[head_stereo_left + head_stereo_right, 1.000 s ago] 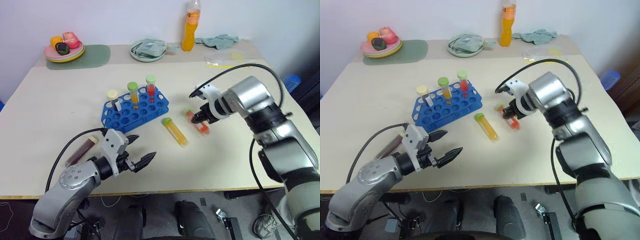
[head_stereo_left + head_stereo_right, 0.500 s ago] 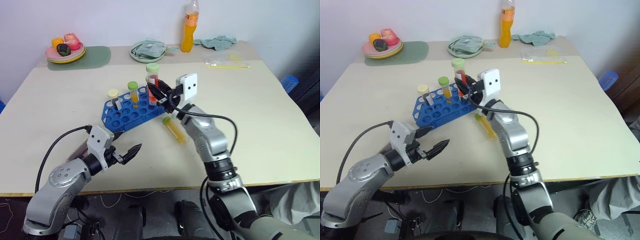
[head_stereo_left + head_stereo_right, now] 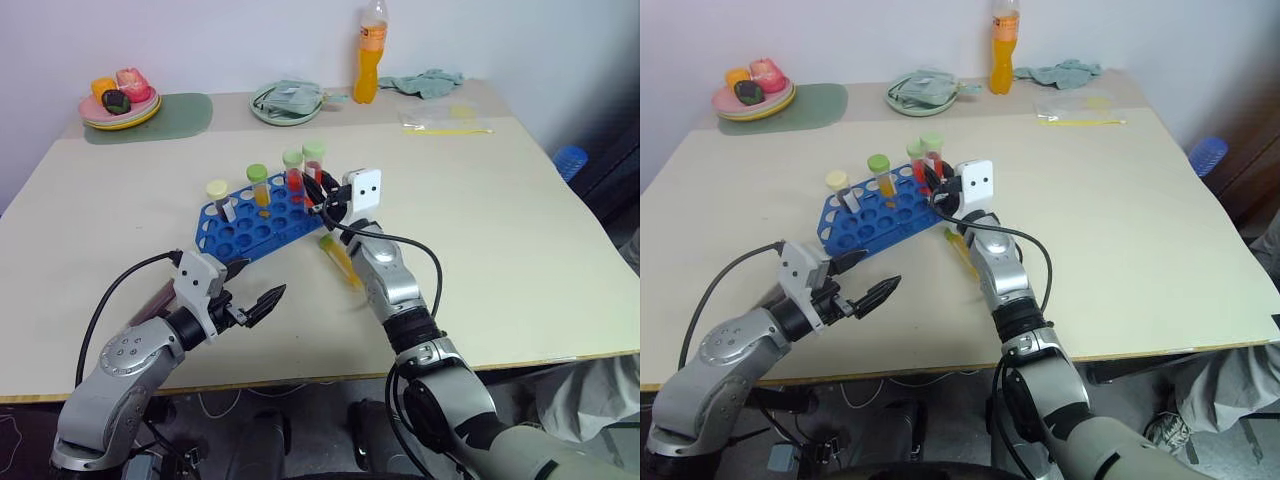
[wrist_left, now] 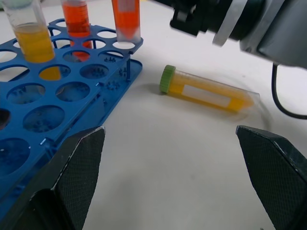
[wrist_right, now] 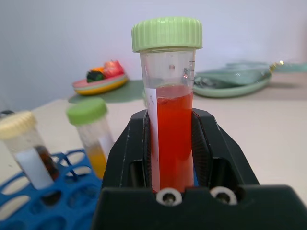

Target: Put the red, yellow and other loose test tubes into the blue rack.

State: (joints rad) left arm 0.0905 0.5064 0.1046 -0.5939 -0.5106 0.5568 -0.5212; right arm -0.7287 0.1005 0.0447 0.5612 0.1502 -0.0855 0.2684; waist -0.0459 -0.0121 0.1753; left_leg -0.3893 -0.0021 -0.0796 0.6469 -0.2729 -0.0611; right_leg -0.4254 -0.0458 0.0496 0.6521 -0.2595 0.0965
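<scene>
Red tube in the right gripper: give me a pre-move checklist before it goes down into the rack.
1. Grip: ok. The right gripper is shut on the red tube, fingers on both sides.
2. Tube upright, cap on top: ok.
3. Tube over the blue rack, near its far right corner: ok. Whether it is centred on a hole: cannot tell.
4. Free holes nearby: ok, most holes are empty; three tubes already stand in the back row.
5. Left gripper clear of the rack: ok, open, near the table edge.
6. Remaining work: not ok. The yellow tube lies on the table beside the rack.
</scene>
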